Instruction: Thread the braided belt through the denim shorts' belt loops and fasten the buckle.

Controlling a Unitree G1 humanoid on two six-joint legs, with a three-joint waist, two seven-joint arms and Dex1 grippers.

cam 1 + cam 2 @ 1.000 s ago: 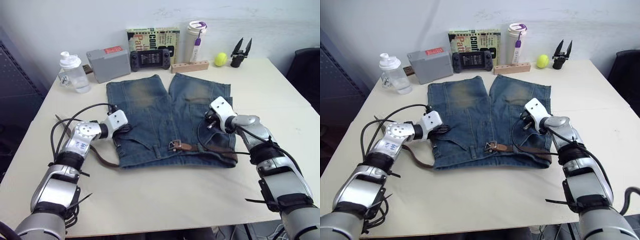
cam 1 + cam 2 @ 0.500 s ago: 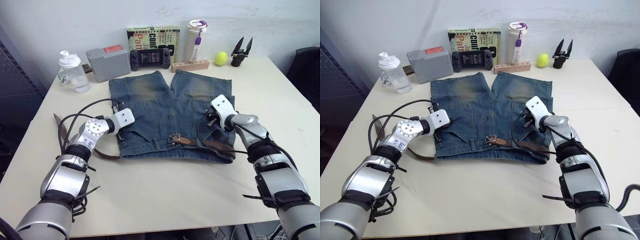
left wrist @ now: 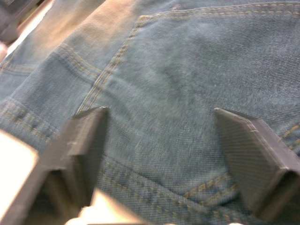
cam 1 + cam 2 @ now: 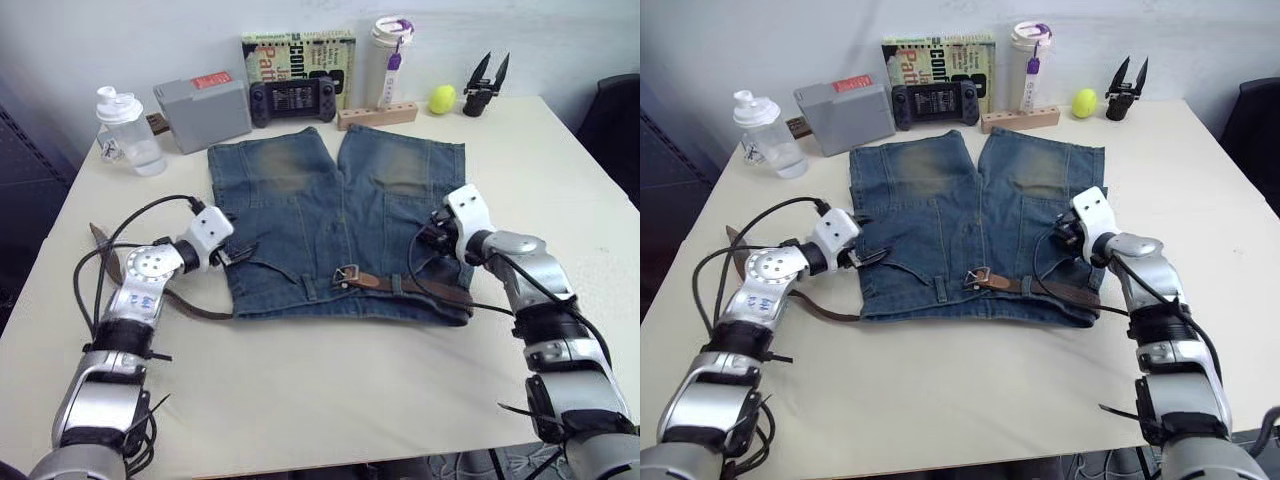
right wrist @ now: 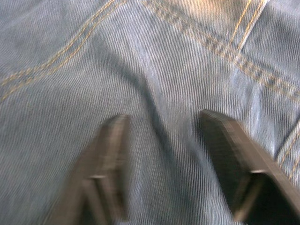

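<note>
The faded blue denim shorts (image 4: 335,225) lie flat at table centre, waistband nearest. The brown braided belt (image 4: 410,285) with silver buckle (image 4: 347,275) runs along the waistband toward 3 o'clock, apparently through loops. Left gripper (image 3: 159,154) and right gripper (image 5: 171,161) both hover spread apart over denim.

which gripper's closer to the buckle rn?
Right, narrowly. The right gripper sits over the shorts' right side, near the belted waistband; the left gripper is at the shorts' left edge, farther from the buckle.
</note>
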